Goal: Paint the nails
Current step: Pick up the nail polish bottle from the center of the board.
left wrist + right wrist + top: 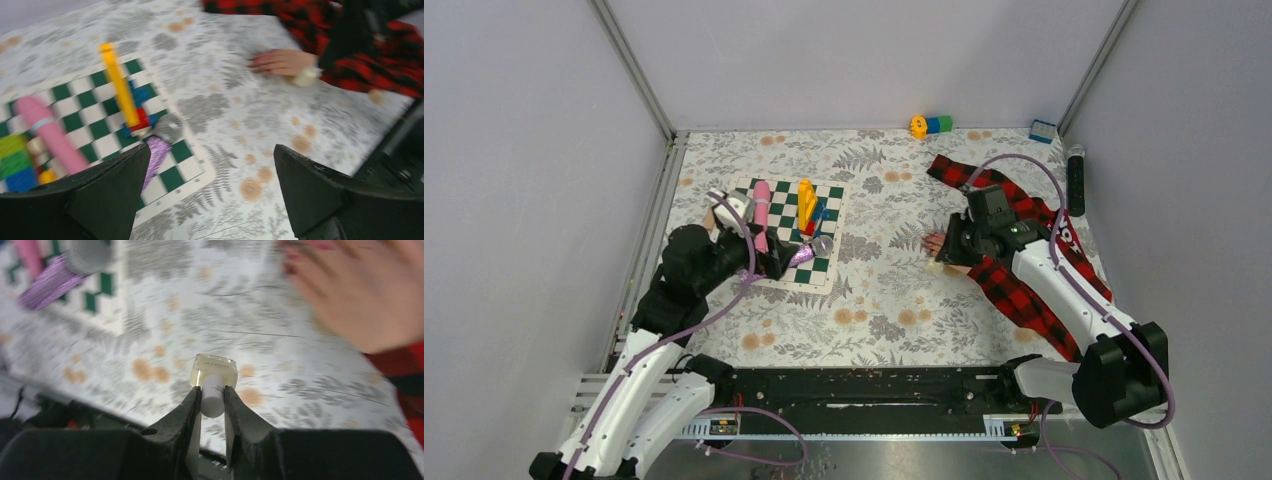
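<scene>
Right gripper point(212, 394) pinches a small bottle point(214, 371) by its cap.
Left gripper point(210, 175) gapes wide over the checkered mat point(95, 107); nails point(255, 62) seem reddish, blurred.

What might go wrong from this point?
1. The right claw pinches the bottle only by its white cap; the glass body could twist loose or drop.
2. The bottle is close beside the dummy hand; a swing may knock it and shift the nails.
3. The left claw hangs open over the checkered mat and could bump the purple item.
</scene>
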You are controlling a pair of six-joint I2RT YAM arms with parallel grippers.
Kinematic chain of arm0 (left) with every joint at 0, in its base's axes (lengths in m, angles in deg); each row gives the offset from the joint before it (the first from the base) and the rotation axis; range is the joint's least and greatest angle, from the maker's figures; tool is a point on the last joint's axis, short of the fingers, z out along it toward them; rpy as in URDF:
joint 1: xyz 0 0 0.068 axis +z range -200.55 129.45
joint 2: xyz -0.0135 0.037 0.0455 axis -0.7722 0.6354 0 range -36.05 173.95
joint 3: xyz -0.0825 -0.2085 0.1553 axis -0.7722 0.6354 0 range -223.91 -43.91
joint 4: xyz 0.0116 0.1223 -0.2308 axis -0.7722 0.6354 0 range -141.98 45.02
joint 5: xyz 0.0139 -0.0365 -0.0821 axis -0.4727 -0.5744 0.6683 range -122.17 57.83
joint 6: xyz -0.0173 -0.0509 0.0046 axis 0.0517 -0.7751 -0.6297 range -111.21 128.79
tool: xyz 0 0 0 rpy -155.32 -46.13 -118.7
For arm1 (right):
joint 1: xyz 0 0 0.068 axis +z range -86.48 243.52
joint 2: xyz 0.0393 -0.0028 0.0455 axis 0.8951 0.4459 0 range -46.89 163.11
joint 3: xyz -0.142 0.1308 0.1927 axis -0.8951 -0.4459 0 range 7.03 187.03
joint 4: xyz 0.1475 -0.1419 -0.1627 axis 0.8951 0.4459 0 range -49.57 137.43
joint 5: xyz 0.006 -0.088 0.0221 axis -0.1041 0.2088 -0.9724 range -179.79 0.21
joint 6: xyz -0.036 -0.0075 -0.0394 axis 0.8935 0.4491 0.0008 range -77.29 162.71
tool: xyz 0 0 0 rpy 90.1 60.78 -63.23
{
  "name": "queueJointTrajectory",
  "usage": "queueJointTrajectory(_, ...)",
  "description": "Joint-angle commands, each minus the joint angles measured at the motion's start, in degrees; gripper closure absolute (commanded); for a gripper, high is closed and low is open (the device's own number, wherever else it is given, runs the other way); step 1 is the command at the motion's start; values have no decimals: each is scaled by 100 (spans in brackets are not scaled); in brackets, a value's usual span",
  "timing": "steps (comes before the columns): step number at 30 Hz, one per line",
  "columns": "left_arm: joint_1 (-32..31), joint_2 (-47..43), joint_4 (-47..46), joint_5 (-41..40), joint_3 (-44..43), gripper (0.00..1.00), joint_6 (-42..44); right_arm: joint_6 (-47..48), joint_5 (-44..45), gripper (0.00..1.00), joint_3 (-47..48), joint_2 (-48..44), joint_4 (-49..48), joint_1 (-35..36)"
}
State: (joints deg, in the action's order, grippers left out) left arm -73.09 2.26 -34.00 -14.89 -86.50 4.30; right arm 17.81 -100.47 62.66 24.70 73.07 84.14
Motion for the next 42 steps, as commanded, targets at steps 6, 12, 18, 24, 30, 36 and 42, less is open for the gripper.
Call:
queueJointTrajectory(6,-2136,1206,-384,-14,-842,1,1002,-619,-2057,100,1275,142,-159,1193)
queueJointTrajectory(12,-2595,1446,-472,-29,-682,1,1223,-1064,-2456,100,1390,390,-862,1674)
queueJointTrajectory(18,-2610,1156,-751,-230,-315,2,1250,-1003,-2482,100,1616,568,-877,1967)
queueJointTrajectory(24,-2648,1431,-445,-559,-491,21,1319,-966,-2519,100,1738,626,-880,2003)
queueJointTrajectory(30,-2648,1467,-452,-593,-494,44,1262,-879,-2530,100,1740,619,-873,2035)
queueJointTrajectory(36,-2646,1581,-444,-402,-573,50,1128,-824,-2511,100,1749,612,-838,2076)
queueJointTrajectory(42,-2644,1594,-490,-333,-575,45,1032,-790,-2519,100,1766,614,-832,2109)
